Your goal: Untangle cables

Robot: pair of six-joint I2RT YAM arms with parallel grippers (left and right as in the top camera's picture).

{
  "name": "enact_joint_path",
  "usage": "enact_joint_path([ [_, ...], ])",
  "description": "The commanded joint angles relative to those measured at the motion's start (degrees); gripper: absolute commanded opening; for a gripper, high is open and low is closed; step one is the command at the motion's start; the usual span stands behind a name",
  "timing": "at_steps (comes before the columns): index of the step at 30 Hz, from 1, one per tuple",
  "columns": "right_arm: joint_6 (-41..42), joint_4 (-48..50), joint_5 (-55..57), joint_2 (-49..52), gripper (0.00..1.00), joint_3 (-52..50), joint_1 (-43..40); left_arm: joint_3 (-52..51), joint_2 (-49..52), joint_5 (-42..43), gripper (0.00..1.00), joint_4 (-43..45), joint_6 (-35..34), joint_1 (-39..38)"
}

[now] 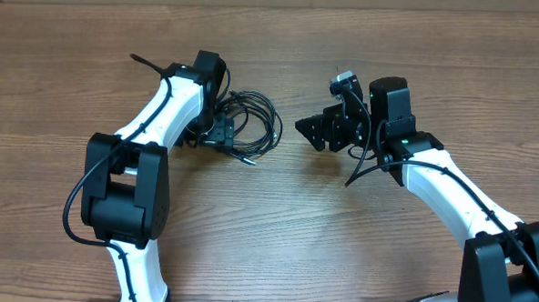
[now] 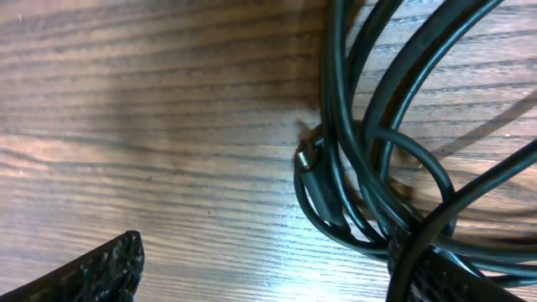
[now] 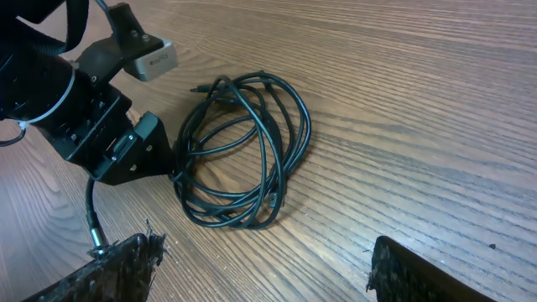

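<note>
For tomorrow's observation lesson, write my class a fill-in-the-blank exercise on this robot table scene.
1. The thin black cables lie coiled on a brown ___ table.
2. The open black right gripper holds ___.
3. The black left gripper reaches the cables, while the ___ one hangs apart from them.
Missing words: wooden; nothing; right.

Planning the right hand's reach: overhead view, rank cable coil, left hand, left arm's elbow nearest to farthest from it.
From the right hand:
1. Cable coil, just to its left.
2. Left hand, at the coil's far side.
3. Left arm's elbow, far left, lower in the frame.
</note>
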Motion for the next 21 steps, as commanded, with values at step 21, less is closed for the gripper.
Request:
enact_joint_path([
  [21, 0.00, 0.37, 0.00, -1.42, 0.81, 0.70, 0.26, -0.63, 0.33, 5.20, 0.98, 10.86, 22.64, -1.51],
])
